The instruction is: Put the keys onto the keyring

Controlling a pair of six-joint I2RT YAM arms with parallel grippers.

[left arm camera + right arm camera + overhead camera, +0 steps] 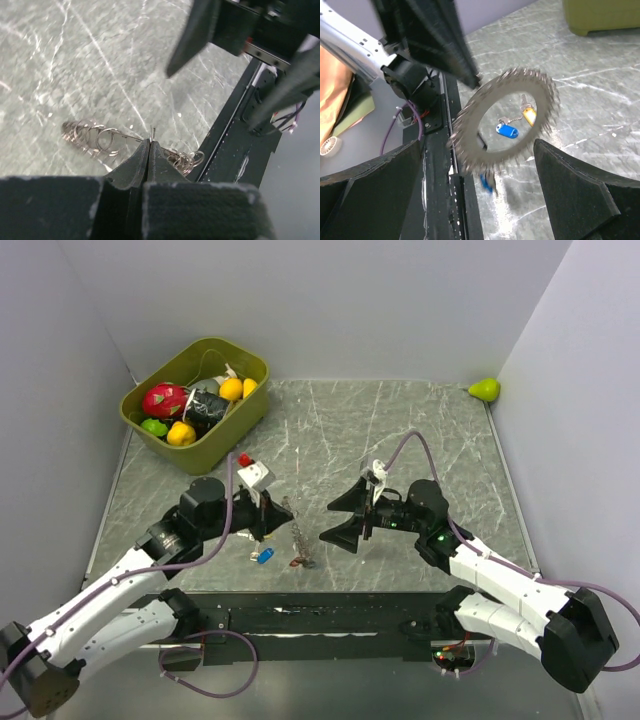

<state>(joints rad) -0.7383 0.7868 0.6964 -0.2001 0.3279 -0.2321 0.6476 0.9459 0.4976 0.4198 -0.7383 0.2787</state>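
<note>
My left gripper [284, 512] is shut on the keyring [300, 540], which hangs from it above the table. In the left wrist view the fingertips [149, 145] pinch the thin wire, and the coiled keyring [95, 138] runs edge-on to both sides. My right gripper [328, 522] stands open just right of the ring without touching it. In its own view the keyring [468, 131] hangs face-on between the wide jaws of the right gripper [479, 145]. A blue tag [487, 182] dangles below the ring. Through the ring's hole a blue key [507, 131] and a yellow key [529, 116] lie on the table. The blue key [264, 556] lies near the front edge.
A green bin [262, 366] of fruit toys stands at the back left. A green pear [485, 390] sits in the back right corner. A small red part [245, 459] shows on the left wrist. The black front rail [300, 618] runs close below both grippers.
</note>
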